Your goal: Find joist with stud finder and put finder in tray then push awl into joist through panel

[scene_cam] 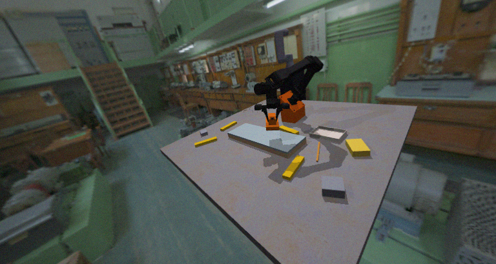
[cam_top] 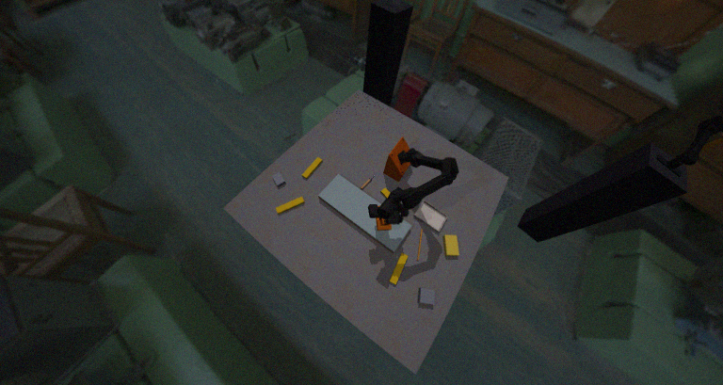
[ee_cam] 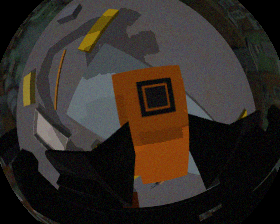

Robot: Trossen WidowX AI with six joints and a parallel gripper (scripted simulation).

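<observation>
Top view: the stud finder (cam_top: pixel 384 225) (scene_cam: pixel 272 124) (ee_cam: pixel 153 120) shows as a small orange shape below the end effector (cam_top: pixel 383 219) (scene_cam: pixel 272 118) (ee_cam: pixel 155 120), at about 4 o'clock from the middle of the pale blue-grey floor panel (cam_top: pixel 348 196) (scene_cam: pixel 256 135) (ee_cam: pixel 93 100). The tray (cam_top: pixel 430 216) (scene_cam: pixel 329 133) (ee_cam: pixel 50 131), pale inside, lies at 3 o'clock from the panel. The awl (cam_top: pixel 365 183) lies on the worktop (cam_top: pixel 323 241) (scene_cam: pixel 259 193) (ee_cam: pixel 206 65) at 12 o'clock from the panel's middle, its handle orange-brown and its tip thin and dark.

Exterior view: the end effector points down, its fingers clamped on the stud finder, which is upright, with a broad orange foot and a narrower orange upper part bearing a dark patch. I cannot tell whether the foot touches the panel. The tray sits at 3 o'clock from the panel.

Wrist view: the stud finder fills the centre between the black fingers. Its orange face carries a black square with a thin orange square outline inside and a dark middle. From it, the tray is at 9 o'clock, an orange stick (cam_top: pixel 419 245) (scene_cam: pixel 318 152) (ee_cam: pixel 59 82) at 10 and a yellow bar (cam_top: pixel 398 268) (scene_cam: pixel 293 167) (ee_cam: pixel 98 31) at 11.
</observation>
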